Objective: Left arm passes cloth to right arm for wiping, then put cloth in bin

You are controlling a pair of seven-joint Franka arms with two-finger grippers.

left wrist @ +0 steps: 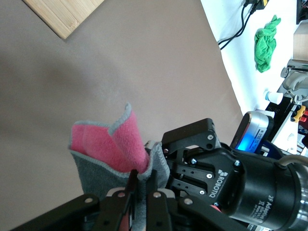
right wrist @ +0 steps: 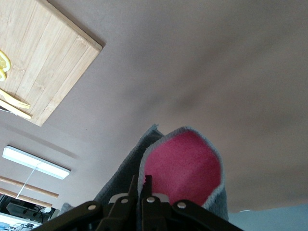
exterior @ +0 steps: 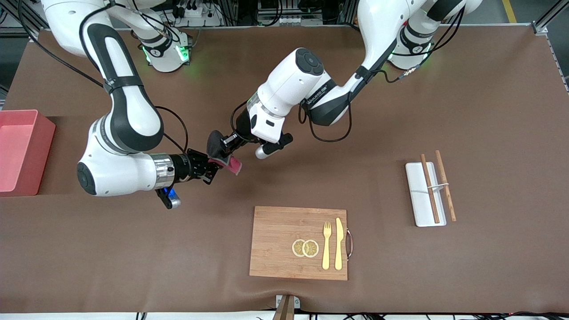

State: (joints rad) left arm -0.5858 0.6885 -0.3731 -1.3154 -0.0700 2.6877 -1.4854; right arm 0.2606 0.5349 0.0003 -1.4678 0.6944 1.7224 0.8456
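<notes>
The cloth [exterior: 218,149], dark grey with a crimson-pink face, hangs in the air between both grippers, over bare table farther from the front camera than the wooden board. My left gripper [exterior: 226,143] is just starting to open on its upper grey part. In the left wrist view its fingers [left wrist: 142,185] pinch the cloth [left wrist: 103,149]. My right gripper [exterior: 214,168], on the arm with the silver wrist band, is shut on the cloth's lower edge. In the right wrist view its fingers [right wrist: 139,185] clamp the cloth [right wrist: 185,168]. The pink bin [exterior: 42,151] stands at the right arm's end of the table.
A wooden board [exterior: 275,240] with lemon slices, a fork and a knife lies near the front edge. A white tray [exterior: 420,195] with chopsticks lies toward the left arm's end. The right gripper's black body [left wrist: 207,159] shows close beside the left gripper's fingers.
</notes>
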